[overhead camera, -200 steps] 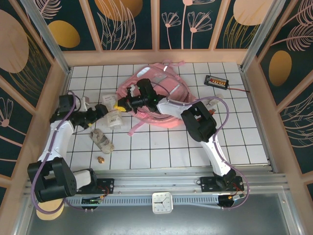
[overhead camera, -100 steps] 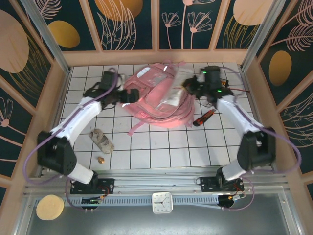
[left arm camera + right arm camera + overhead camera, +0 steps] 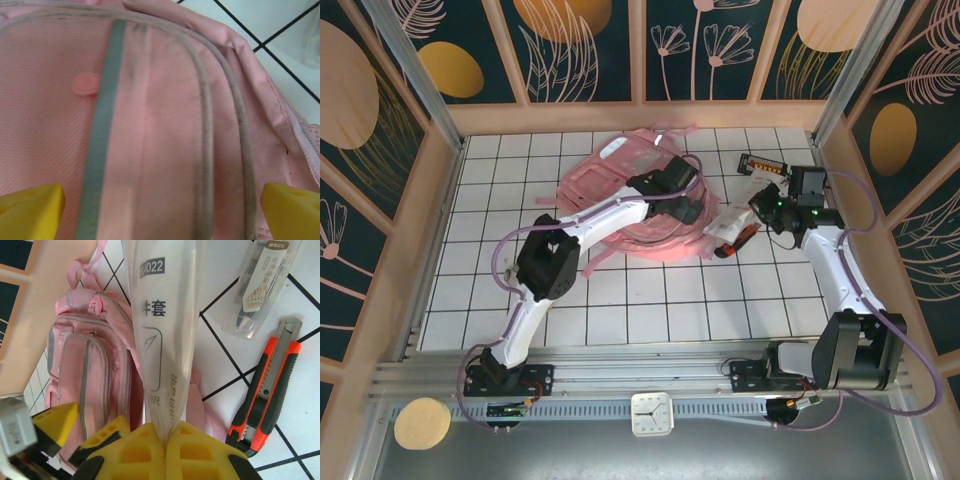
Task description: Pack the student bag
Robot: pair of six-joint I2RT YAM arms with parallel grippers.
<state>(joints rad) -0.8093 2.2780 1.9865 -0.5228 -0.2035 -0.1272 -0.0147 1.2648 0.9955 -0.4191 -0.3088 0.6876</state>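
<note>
Bare tiled surface [image 3: 650,310] spans the lower frame. The left gripper [image 3: 161,210] reaches over the student bag [image 3: 620,160], jaws spread; the right gripper [image 3: 167,437], centre right, pinches a clear packet [image 3: 160,340].

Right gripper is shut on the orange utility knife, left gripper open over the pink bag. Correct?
Not the knife. In the right wrist view the right gripper is shut on a clear printed packet; the orange utility knife lies loose on the tiles. The left gripper is open over the pink student bag.
</note>
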